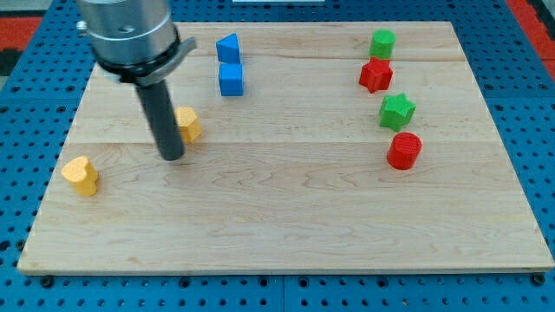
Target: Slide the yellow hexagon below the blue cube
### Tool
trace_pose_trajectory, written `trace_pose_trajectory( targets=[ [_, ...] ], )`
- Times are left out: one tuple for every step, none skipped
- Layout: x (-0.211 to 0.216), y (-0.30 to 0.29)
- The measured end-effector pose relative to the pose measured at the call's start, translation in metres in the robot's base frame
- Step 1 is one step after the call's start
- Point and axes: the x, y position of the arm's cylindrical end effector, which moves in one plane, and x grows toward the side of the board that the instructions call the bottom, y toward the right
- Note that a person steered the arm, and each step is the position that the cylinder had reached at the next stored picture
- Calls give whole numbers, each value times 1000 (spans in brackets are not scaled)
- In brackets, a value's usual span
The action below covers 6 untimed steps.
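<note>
The yellow hexagon lies on the wooden board's left half, partly hidden by my rod. My tip rests just to the left of and slightly below the hexagon, touching or nearly touching it. The blue cube sits above and to the right of the hexagon, near the view's top. A blue triangular block stands directly above the cube, touching it.
A yellow heart-shaped block lies near the board's left edge. At the right stand a green cylinder, a red star-like block, a green star and a red cylinder. The wooden board lies on blue pegboard.
</note>
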Motion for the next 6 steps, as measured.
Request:
trace_pose_trajectory(
  targets=[
    [-30, -14],
    [-37, -3],
    [-30, 39],
    [-34, 49],
    [-36, 52],
    [-40, 52]
  ],
)
